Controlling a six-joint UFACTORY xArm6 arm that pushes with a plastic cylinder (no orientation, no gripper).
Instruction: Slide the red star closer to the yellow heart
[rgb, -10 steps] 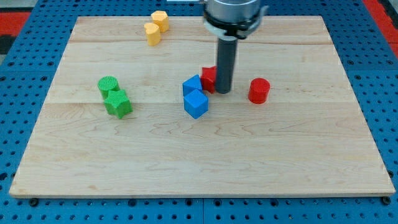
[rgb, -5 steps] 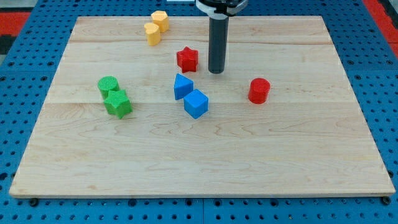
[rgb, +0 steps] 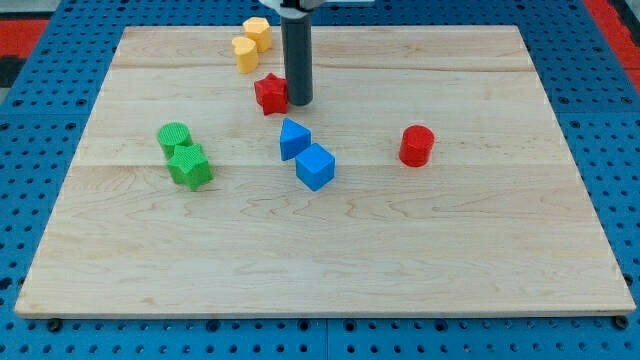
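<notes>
Camera view: my tip touches red star on its right side, set to shove it up-left toward yellow heart, near. No fingers; plain rod.

2 yellow blocks, 2 red, 2 green, 2 blue

My tip touches the red star.

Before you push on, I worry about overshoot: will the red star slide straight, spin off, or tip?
The red star looks low and flat-bottomed, so it probably slides rather than tips. My tip sits against its right side, and the star's points may let it rotate off line. The wooden board looks smooth, so a small block likely moves easily toward the yellow heart.
</notes>
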